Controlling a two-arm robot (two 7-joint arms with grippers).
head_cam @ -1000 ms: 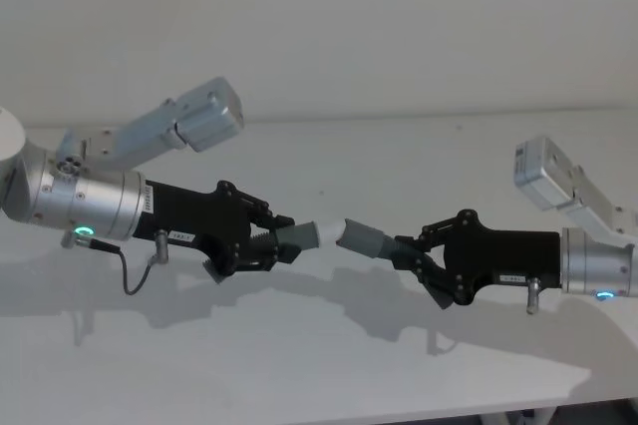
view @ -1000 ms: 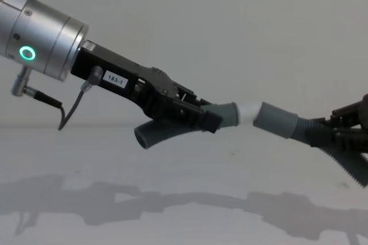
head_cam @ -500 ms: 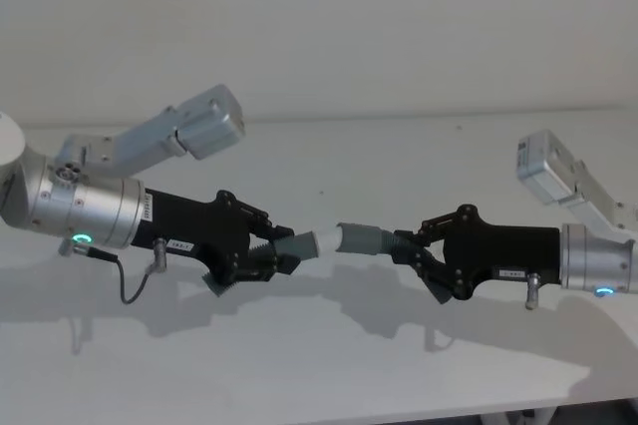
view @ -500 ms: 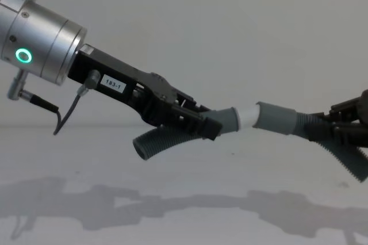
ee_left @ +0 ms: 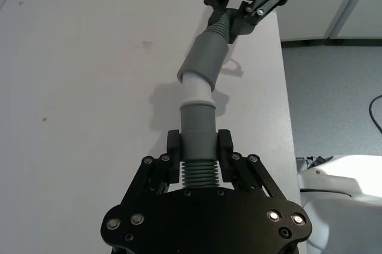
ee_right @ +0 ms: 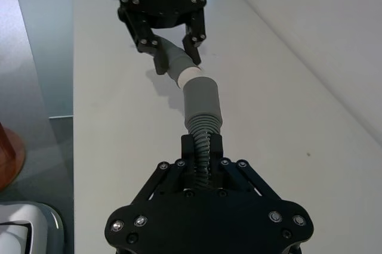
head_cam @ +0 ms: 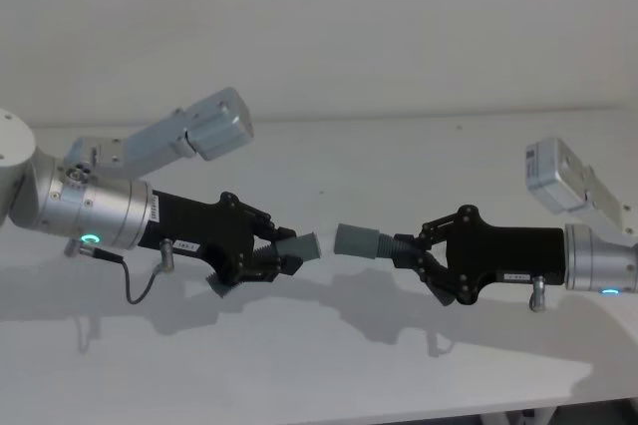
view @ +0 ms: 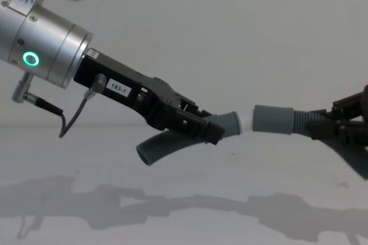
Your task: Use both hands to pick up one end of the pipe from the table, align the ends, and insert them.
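both pipe pieces hang in the air above the table (head_cam: 399, 156), held end to end over its middle. the left gripper (head_cam: 282, 254) comes in from the table's left side, its fingers (ee_left: 174, 147) pinching the left pipe piece (view: 172, 144) at the cuff just past the ribbing; the rest of that piece bends down and back under the gripper. its white tip (ee_left: 195, 90) points toward the other piece. the right gripper (head_cam: 411, 252) reaches in from the right side, fingers clamped on the ribbed part of the right pipe piece (head_cam: 361, 241), whose wide grey cuff mouth (view: 257, 118) faces left. in the head view a gap shows between the two ends; in the chest view the tip sits right at the cuff mouth, and in the wrist views it looks just at or barely inside it, so i cannot tell whether they touch. the two pieces meet at an angle, not yet in line.
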